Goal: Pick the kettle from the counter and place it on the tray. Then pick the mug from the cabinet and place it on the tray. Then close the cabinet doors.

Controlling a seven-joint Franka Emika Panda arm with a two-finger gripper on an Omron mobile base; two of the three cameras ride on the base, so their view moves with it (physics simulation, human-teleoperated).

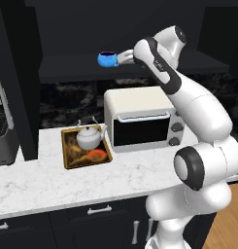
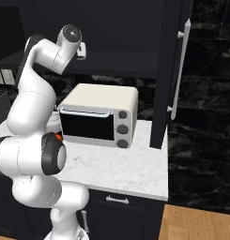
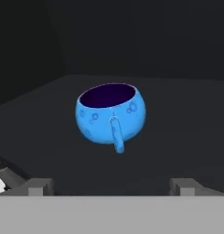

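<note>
The blue mug (image 1: 108,59) stands upright on the dark shelf of the open cabinet (image 1: 67,68). In the hand view the mug (image 3: 111,114) sits just ahead with its handle turned toward me. My gripper (image 1: 120,58) is level with the mug, just to its right, open, and its tips (image 3: 111,183) are spread wide short of the mug. The silver-white kettle (image 1: 89,137) rests on the wooden-rimmed tray (image 1: 67,156) on the marble counter (image 1: 42,180). One cabinet door (image 2: 175,70) stands open at the right with its long silver handle (image 2: 180,65).
A cream toaster oven (image 1: 140,119) stands on the counter directly below the shelf, right of the tray. A grey appliance (image 1: 4,131) is at the far left. Dark drawers with silver handles (image 1: 99,210) run under the counter. The counter ends at the right near the open door.
</note>
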